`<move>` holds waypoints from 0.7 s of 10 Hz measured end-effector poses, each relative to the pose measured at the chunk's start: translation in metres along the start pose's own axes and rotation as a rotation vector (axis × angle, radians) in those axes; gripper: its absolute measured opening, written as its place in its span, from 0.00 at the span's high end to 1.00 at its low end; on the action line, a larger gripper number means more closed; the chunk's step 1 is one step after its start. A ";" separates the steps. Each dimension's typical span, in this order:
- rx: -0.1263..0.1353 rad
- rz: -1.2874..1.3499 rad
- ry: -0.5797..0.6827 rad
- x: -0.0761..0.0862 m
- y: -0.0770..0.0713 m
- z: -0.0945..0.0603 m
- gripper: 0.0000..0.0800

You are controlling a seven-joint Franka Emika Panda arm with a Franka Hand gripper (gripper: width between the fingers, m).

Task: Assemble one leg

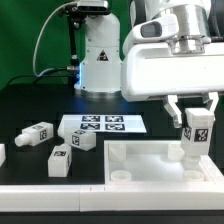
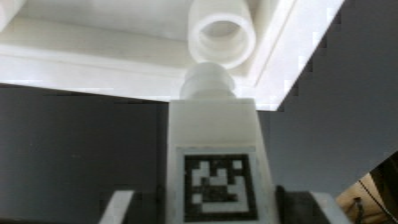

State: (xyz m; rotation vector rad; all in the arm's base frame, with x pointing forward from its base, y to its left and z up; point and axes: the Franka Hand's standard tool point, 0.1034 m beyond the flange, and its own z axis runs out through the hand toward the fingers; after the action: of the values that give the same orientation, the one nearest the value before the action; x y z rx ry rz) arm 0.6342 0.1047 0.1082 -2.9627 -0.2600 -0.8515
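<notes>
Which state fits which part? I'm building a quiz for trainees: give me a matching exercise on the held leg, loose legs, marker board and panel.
1 held leg
2 loose legs
3 marker board
4 panel

a flat, tags up, behind the panel
b lying loose, exterior view's left
c upright in the shut gripper
d beneath the held leg, nearest the camera

Pairs: 1-c, 2-b, 3-a, 4-d.

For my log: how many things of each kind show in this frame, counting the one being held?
Legs: 4, namely 1 held leg in the gripper and 3 loose legs
Square panel: 1
Marker board: 1
White piece cut off by the exterior view's left edge, kind unclear: 1
Total: 7
</notes>
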 end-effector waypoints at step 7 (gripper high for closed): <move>0.006 -0.007 -0.031 -0.019 -0.007 0.017 0.64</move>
State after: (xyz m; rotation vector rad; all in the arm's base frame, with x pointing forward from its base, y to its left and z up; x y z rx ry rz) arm 0.6261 0.1103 0.0832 -2.9734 -0.2747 -0.8046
